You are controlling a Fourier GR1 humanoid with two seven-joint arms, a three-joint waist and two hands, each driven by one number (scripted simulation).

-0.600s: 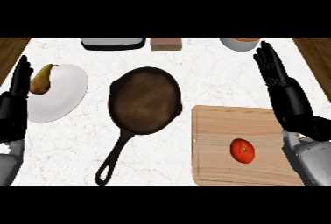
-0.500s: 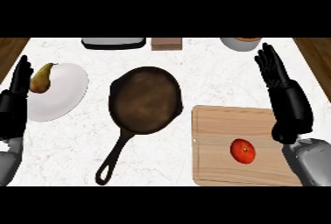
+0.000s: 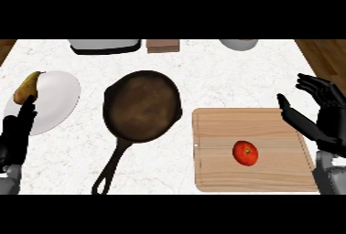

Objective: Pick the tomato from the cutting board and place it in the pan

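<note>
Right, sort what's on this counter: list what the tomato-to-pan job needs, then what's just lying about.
Needed for the job:
red round tomato
pale wooden cutting board
dark cast-iron pan
black right hand

Just lying about:
white round plate
yellow-brown pear
grey tray
brown block
grey bowl
black left hand

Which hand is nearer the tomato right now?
Right. The right hand is beside the cutting board, just up-right of the tomato; the left hand is far across, by the plate.

head view, steeply down onto counter
</note>
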